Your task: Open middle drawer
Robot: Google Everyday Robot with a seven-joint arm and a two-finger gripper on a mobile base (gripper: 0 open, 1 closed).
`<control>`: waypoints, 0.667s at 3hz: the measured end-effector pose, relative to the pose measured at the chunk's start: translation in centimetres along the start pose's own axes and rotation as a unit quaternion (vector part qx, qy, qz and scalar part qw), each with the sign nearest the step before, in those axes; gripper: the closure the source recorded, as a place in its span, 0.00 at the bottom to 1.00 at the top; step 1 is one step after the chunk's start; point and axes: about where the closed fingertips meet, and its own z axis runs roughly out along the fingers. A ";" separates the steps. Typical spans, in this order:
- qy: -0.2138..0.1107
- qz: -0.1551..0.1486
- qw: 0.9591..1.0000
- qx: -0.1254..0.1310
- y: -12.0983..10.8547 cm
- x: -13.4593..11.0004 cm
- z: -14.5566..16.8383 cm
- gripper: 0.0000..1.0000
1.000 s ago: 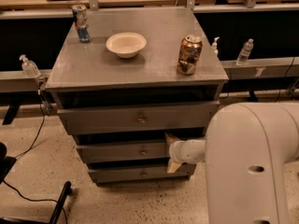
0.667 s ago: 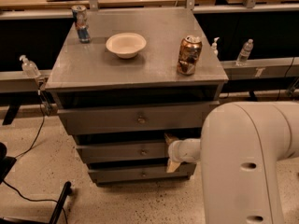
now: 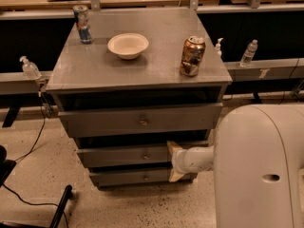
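Only the arm (image 3: 259, 165) has shifted slightly, while the gripper (image 3: 173, 162) stays just right of the knob (image 3: 146, 156) on the middle drawer (image 3: 114, 156), spread and empty, seemingly lining up to grasp it.

we are seeing a bowl (image 3: 128, 45) sitting on the cabinet top (image 3: 95, 70), with a can (image 3: 82, 23) standing behind it to the left and a second can (image 3: 192, 56) standing to its right, nearer the front edge. below, the gripper (image 3: 172, 162) is sitting close before the right part of the middle drawer (image 3: 118, 156), to the right of its knob (image 3: 146, 156).
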 end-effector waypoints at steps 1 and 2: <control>-0.004 -0.009 1.000 -0.020 1.7 -1.1 -0.5 0.31; -0.006 -0.009 1.000 -0.022 2.0 -1.3 -0.7 0.31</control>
